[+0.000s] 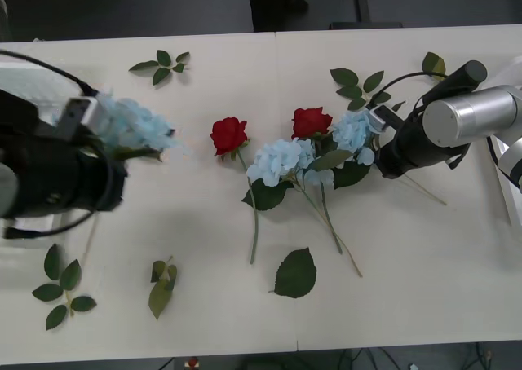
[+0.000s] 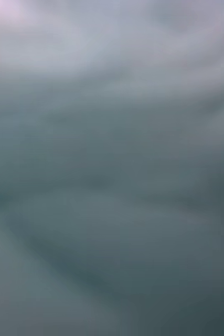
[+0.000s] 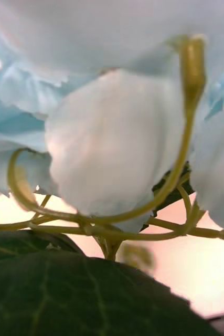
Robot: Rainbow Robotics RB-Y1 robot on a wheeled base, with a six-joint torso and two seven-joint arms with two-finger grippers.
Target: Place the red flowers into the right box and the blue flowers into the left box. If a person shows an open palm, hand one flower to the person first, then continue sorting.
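Note:
My left gripper (image 1: 96, 124) is at the table's left side, shut on a pale-blue flower (image 1: 137, 125) held well above the surface. The left wrist view has that flower's petals (image 3: 112, 142) and thin stems right up against the camera. Two red flowers (image 1: 229, 134) (image 1: 311, 121) lie mid-table. Between and beside them lie two blue flowers (image 1: 281, 160) (image 1: 355, 132). My right gripper (image 1: 377, 122) is pressed against the right-hand blue one. The left box (image 1: 33, 81) shows partly behind the left arm. The right box's rim (image 1: 504, 192) is at the right edge.
Loose green leaf sprigs (image 1: 359, 85) lie at the back left (image 1: 163, 64), front left (image 1: 61, 292), front centre-left (image 1: 161, 288) and behind the right gripper. A single large leaf (image 1: 295, 274) lies near the front. Crossed stems (image 1: 326, 215) trail toward the front edge.

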